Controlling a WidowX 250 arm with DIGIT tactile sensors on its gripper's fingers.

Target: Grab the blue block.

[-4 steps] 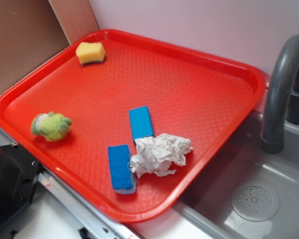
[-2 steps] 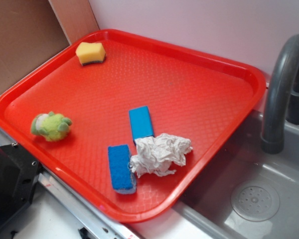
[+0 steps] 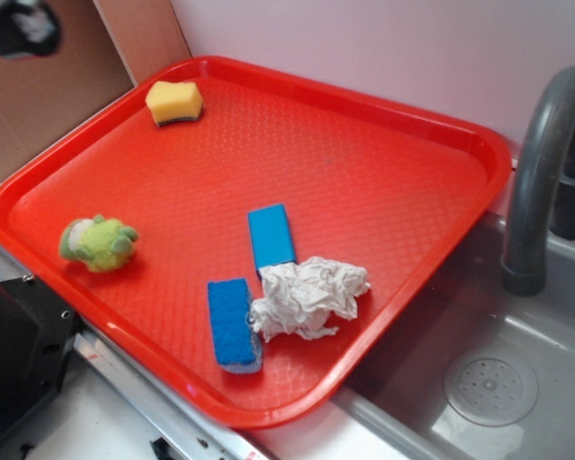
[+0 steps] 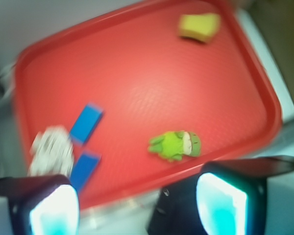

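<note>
— Red plastic tray (image 3: pixel 383 163) with a dimpled floor fills the white counter (image 3: pixel 86 422), with a grey sink (image 3: pixel 479 383) and dark grey faucet (image 3: pixel 541 163) beside it. Any writing or labels?

— None that I can read on anything.

— Nearest things first?

— At the tray's near edge lies a royal-blue rough sponge with rounded corners (image 3: pixel 234 324), touching a crumpled white paper ball (image 3: pixel 309 297). Just behind them is the flat bright cyan-blue rectangular block (image 3: pixel 270 237), smooth and sharp-edged, lying flat near the tray's middle, its near end against the paper.

— And further off?

— A green plush toy (image 3: pixel 97 242) sits near the left rim, and a yellow sponge with a dark underside (image 3: pixel 173 102) lies in the far corner.

— The tool?

— The tool (image 4: pixel 137 198) is spread wide with nothing between its two pads, high above the tray; the wrist view is blurred. In the exterior view only a dark smear shows at the top-left corner.
</note>
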